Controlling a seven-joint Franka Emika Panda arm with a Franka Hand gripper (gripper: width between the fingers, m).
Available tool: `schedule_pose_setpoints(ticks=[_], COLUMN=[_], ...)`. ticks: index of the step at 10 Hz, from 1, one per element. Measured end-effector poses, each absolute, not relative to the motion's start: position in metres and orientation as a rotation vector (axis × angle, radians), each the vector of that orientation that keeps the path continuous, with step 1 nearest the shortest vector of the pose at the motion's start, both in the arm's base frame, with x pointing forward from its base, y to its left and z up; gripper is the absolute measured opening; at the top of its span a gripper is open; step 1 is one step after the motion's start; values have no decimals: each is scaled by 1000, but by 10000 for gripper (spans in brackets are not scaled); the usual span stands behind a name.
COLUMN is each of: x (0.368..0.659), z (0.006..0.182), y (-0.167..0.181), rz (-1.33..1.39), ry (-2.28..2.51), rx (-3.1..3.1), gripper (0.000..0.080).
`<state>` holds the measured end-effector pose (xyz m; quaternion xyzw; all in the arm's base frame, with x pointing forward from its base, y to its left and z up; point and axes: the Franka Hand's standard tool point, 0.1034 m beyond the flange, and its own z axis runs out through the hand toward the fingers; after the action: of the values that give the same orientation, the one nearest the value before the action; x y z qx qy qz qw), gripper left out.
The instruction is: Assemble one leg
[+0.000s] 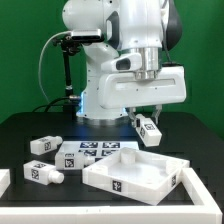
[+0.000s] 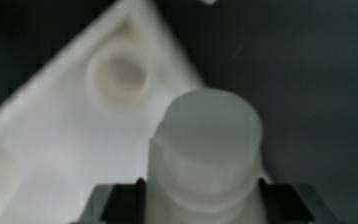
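Right now we are seeing the hand (image 1: 146, 121) pinching the leg (image 1: 149, 128) between its two fingers, held up off the black worktop (image 1: 195, 150). In the exterior view the leg is hanging tilted, with one black-and-white tagged face turning toward the camera, and it is touching nothing but the hand. It is hovering near the far edge of the white rimmed panel (image 1: 135, 172), toward the exterior view's right, with a clear gap of dark worktop showing between the two.

From the wrist view we are looking down along the leg (image 2: 208, 140). Its rounded pale end is pointing away from the camera, and its base is sitting between the dark fingers (image 2: 119, 200), which are closing on it from both sides. Past the leg, one corner of the panel (image 2: 51, 120) is slanting across the picture, and a round hole (image 2: 114, 70) in that corner is lying just beside the leg's tip. The picture is blurred, so we are not able to tell how well the leg is lining up with the hole.

Back in the exterior view, the panel is lying flat at the near side of the worktop. The marker board (image 1: 90, 152) is lying just behind it. Three loose legs are resting on their sides toward the exterior view's left, one (image 1: 45, 145) farther back, one in the middle and one (image 1: 42, 173) nearer the camera, all well apart from the hand.
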<state>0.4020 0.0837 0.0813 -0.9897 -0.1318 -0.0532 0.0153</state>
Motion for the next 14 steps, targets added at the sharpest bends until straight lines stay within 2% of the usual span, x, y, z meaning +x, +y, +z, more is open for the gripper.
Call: schedule_pose_setpoints(ticks=[2,3,7,9,11,14], x=[378,375,375,362,363,362], z=[69,68,67,44,27,14], y=[108,121,125,135,137,134], rz=[-99,-94,-126,-161,-162,-199], ry=[-242,-205,-216,-246,-216,-197], rx=[-3089,-3089,-3081,-3060,-3052,-3047], gripper=[287,287,287,287,287,287])
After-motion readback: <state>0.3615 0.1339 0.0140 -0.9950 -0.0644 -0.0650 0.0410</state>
